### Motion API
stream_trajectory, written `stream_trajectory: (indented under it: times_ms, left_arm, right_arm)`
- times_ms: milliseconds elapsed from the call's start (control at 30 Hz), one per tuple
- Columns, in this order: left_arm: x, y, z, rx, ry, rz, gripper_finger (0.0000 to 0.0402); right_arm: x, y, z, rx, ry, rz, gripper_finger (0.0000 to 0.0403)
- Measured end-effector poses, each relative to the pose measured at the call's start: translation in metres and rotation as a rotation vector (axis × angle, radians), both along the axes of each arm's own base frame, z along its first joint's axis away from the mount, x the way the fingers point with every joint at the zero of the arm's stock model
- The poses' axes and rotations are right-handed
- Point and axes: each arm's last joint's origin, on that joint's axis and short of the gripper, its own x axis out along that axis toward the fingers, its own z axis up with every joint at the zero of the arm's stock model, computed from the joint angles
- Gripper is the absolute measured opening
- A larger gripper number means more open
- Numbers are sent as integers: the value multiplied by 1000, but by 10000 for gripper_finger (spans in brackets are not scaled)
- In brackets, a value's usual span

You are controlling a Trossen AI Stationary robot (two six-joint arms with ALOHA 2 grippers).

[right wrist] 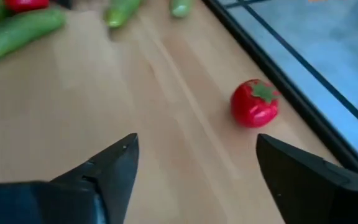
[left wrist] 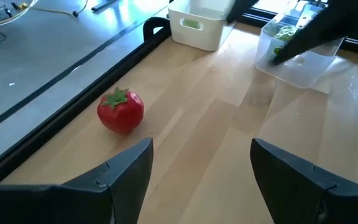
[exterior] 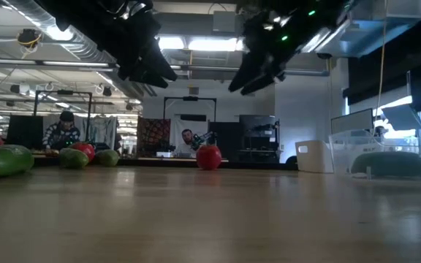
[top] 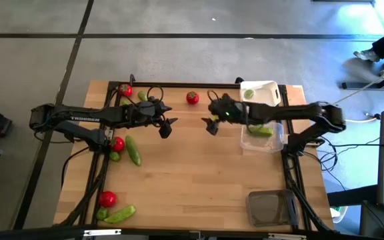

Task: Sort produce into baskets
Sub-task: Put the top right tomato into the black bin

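- Red tomato (top: 192,98) lies loose at the far edge, between both arms, well left of the white basket (top: 270,89).
- Right gripper (top: 211,125) and left gripper (top: 166,128) hover wide, empty.
- Next: 1 gripper likely descends around it.

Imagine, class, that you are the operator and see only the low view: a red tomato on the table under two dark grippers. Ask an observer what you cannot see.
Operator: Where is the tomato relative to the grippers?
Observer: From above, the tomato sits near the table's far edge, between the left gripper and the right gripper, and neither touches it.
Operator: Is either gripper holding anything?
Observer: No. The wrist views show both grippers open and empty.
Operator: What is in the clear basket?
Observer: The clear basket holds a green vegetable.
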Motion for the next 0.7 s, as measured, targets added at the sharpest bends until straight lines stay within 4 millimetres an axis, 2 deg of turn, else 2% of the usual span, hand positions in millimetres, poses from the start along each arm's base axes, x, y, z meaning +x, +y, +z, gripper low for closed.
stream_trajectory:
  times_ms: [133, 267, 500, 700]
  left_arm:
    - [0, 0, 0, 10, 9, -7, 265]
    - [0, 0, -1, 10, 14, -7, 265]
    - [0, 0, -1, 10, 13, -7, 265]
    - [1, 0, -2, 9, 15, -7, 265]
  right_arm:
    - [13, -29, -7, -7, 33, -88, 354]
    - [24, -56, -16, 0, 50, -100, 377]
    - [34, -97, -29, 39, 32, -110, 383]
    - [43, -124, -43, 61, -19, -121, 383]
